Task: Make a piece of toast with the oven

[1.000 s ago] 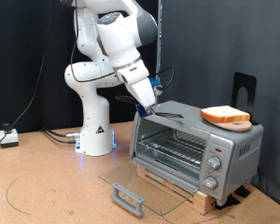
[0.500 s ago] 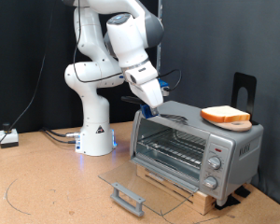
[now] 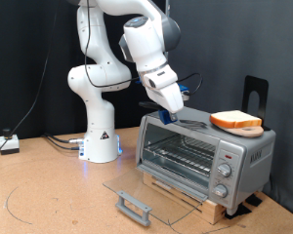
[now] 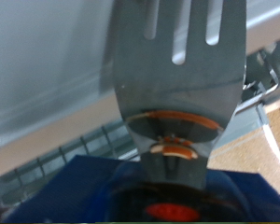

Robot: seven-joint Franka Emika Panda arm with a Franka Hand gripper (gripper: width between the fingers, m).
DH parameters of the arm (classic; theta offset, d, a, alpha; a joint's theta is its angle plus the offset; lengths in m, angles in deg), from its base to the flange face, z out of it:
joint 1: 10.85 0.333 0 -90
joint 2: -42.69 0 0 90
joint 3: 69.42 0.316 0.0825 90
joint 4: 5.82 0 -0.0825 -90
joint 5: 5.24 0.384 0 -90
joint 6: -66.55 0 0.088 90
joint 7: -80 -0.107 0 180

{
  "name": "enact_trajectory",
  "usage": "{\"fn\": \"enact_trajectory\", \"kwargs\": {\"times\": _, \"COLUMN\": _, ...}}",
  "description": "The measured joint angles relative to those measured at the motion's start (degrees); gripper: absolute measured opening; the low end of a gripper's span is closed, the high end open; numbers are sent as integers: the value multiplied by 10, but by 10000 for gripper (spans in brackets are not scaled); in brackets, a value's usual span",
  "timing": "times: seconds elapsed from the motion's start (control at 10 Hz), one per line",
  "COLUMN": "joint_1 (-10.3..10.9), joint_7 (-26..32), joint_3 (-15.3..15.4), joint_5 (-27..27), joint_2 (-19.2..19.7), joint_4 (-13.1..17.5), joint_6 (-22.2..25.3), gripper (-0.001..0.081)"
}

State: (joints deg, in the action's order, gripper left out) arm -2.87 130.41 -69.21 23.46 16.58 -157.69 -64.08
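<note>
moved: gripper (image 3: 179, 112) is travelling right over the oven (image 3: 203, 156) top
jaws: gripping a slotted spatula (image 4: 182, 65)
toast: piece of toast (image 3: 235, 121) is lying atop oven, right of spatula tip

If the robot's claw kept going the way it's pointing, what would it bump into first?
Probably the flat top of the small silver-grey toaster oven. The claw holds a grey slotted spatula, whose blade would touch first. The tan slice of toast lies further along, though depth is unclear.
</note>
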Motion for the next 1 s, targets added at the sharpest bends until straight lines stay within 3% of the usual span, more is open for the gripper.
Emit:
{"fn": "enact_trajectory", "kwargs": {"times": 0.6, "joint_1": 13, "joint_7": -10, "joint_3": 22, "joint_5": 26, "joint_2": 5, "joint_4": 16, "joint_6": -34, "gripper": 449}}
{"fn": "enact_trajectory", "kwargs": {"times": 1.0, "joint_1": 17, "joint_7": -34, "joint_3": 50, "joint_5": 41, "joint_2": 36, "joint_4": 22, "joint_6": -65, "gripper": 449}}
